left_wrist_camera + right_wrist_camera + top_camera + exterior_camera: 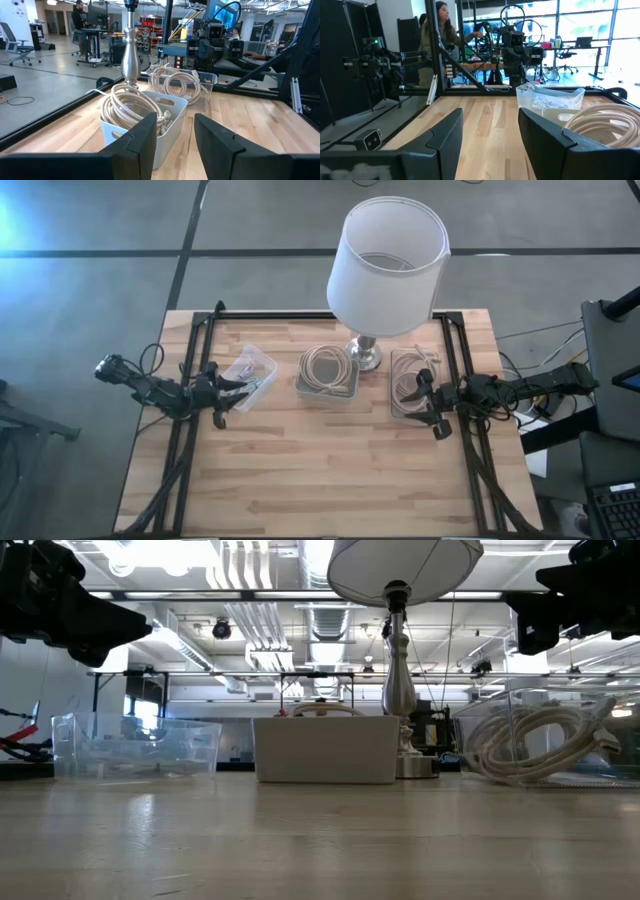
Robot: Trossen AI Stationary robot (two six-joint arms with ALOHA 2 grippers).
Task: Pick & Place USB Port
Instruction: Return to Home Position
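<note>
Three bins stand in a row across the table's far half. On the left is a clear bin (250,370) with small white cabled pieces (547,103) in it. In the middle a white bin (328,373) holds a coiled cream cable (135,107). On the right a clear bin (412,380) holds another coil (540,740). I cannot make out a USB port as such. My left gripper (238,392) hovers open beside the left bin, pointing level toward the table's right. My right gripper (420,393) hovers open at the right bin, pointing level toward the left.
A lamp with a white shade (388,265) stands on its metal base (366,356) at the far middle, between the white bin and the right bin. Black frame rails (190,380) run along both table sides. Bare wood (320,470) fills the near half. A person (437,30) stands beyond the table.
</note>
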